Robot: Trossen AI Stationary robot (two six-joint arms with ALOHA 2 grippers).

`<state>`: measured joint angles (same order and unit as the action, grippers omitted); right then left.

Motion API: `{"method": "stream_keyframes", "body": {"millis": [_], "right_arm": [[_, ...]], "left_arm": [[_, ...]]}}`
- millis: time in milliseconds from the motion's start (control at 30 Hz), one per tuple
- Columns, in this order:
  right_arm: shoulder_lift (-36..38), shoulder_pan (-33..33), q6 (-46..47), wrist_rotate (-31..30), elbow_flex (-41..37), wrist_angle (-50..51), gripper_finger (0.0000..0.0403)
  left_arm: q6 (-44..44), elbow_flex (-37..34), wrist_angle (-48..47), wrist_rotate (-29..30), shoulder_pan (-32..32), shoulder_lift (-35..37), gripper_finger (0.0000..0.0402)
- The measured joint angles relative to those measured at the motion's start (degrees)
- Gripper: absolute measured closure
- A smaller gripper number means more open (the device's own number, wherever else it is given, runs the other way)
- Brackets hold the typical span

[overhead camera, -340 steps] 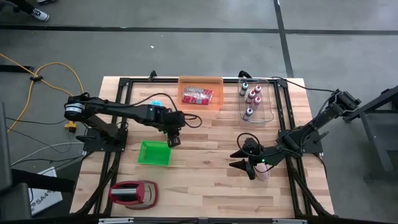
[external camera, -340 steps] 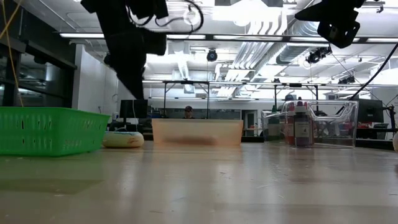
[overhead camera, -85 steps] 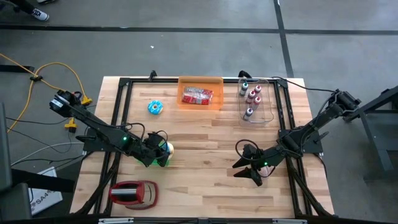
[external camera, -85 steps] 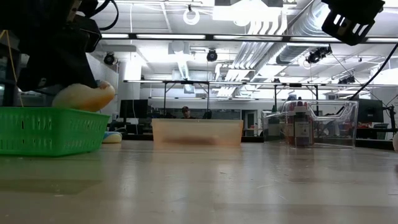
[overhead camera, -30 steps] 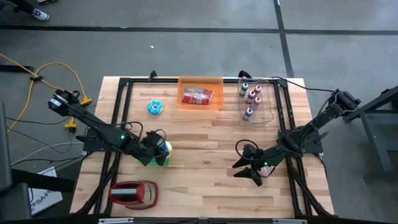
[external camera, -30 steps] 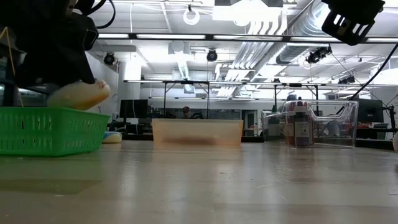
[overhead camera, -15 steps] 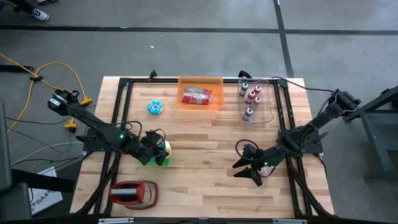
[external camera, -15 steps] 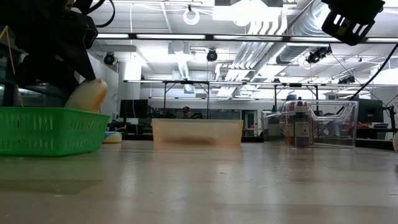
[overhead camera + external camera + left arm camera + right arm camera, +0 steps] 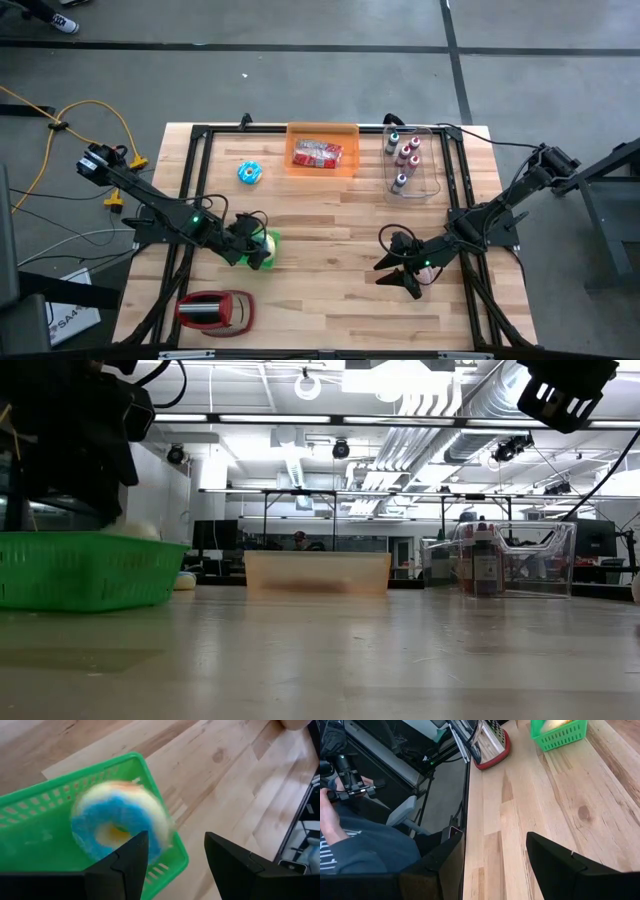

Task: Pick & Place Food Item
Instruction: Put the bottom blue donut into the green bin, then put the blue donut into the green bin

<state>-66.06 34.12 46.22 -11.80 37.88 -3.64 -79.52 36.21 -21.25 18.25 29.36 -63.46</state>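
A doughnut with blue icing (image 9: 117, 817) sits in the green basket (image 9: 30, 820), blurred in the left wrist view. In the low view only the doughnut's pale top (image 9: 135, 530) shows above the basket's rim (image 9: 80, 542). My left gripper (image 9: 175, 855) hovers open just above the basket (image 9: 262, 260), at the table's left, with nothing between its fingers. My right gripper (image 9: 400, 270) waits open above the table's right half, its fingers (image 9: 560, 865) over bare wood.
A second blue doughnut (image 9: 251, 172) lies on the table at the far left. An orange bin (image 9: 323, 150) with red packets and a clear bin of bottles (image 9: 410, 160) stand along the far edge. A red-rimmed grater (image 9: 213, 312) lies near the front left. A person (image 9: 350, 840) sits beyond the table's edge.
My left gripper has let go of the doughnut. The doughnut, held level above the basket a second ago, tipped on edge and dropped into the basket, so that only its top shows over the rim. The gripper has stayed over the basket.
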Motion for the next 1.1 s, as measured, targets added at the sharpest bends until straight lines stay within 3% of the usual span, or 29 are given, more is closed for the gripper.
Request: {"method": "stream_keyframes", "body": {"millis": [700, 1100], "right_arm": [[0.0, 0.0, 0.0, -0.01, -0.01, 0.0, 0.0199], [0.0, -0.01, 0.02, -0.01, 0.01, 0.0, 0.0199]], "left_arm": [[3.16, 0.02, -0.43, 0.02, -1.25, 1.73, 0.0213], [6.93, 0.04, -3.87, -4.99, -6.39, 1.7, 0.0213]]}}
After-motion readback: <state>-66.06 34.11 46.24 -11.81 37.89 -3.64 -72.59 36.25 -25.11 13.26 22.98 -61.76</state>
